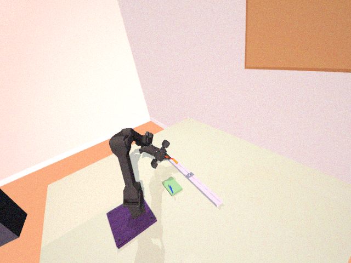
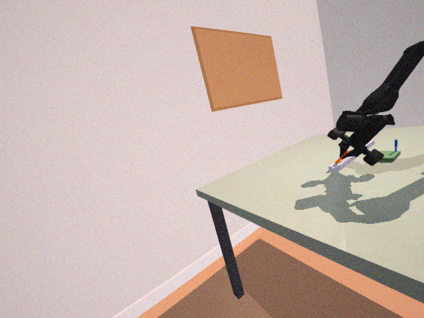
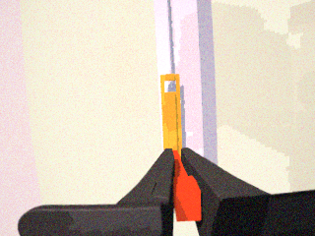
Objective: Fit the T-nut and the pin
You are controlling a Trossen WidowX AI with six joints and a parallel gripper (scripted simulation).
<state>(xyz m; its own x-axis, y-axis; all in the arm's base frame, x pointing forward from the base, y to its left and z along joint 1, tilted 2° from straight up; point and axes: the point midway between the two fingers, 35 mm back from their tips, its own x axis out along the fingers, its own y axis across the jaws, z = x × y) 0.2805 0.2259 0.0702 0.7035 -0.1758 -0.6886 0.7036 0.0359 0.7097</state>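
The end effector (image 1: pixel 170 158) (image 2: pixel 343 158) (image 3: pixel 176 155) is clamped on the red-orange handle (image 1: pixel 168 156) (image 2: pixel 346 153) (image 3: pixel 188 199) of the brass T-nut (image 1: pixel 175 160) (image 2: pixel 337 161) (image 3: pixel 170 120), which juts tilted ahead of its fingertips over the near end of the aluminum rail (image 1: pixel 207 192) (image 2: pixel 348 161) (image 3: pixel 191 64); whether nut and rail touch, I cannot tell. Farther along the rail, beyond the end effector, sits the bracket (image 1: pixel 189 175). The green tray (image 1: pixel 176 187) (image 2: pixel 388 156) with the blue pin (image 1: pixel 171 189) (image 2: pixel 395 145) lies to one side of the end effector, on the surface (image 1: pixel 255 215) (image 2: pixel 273 185) (image 3: pixel 94 98).

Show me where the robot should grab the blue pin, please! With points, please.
I'd grab the blue pin (image 1: pixel 171 189) (image 2: pixel 395 145) by its upper part, coming from above: it stands up out of the green tray (image 1: pixel 177 188) (image 2: pixel 387 159), so its top is probably easiest to pinch.
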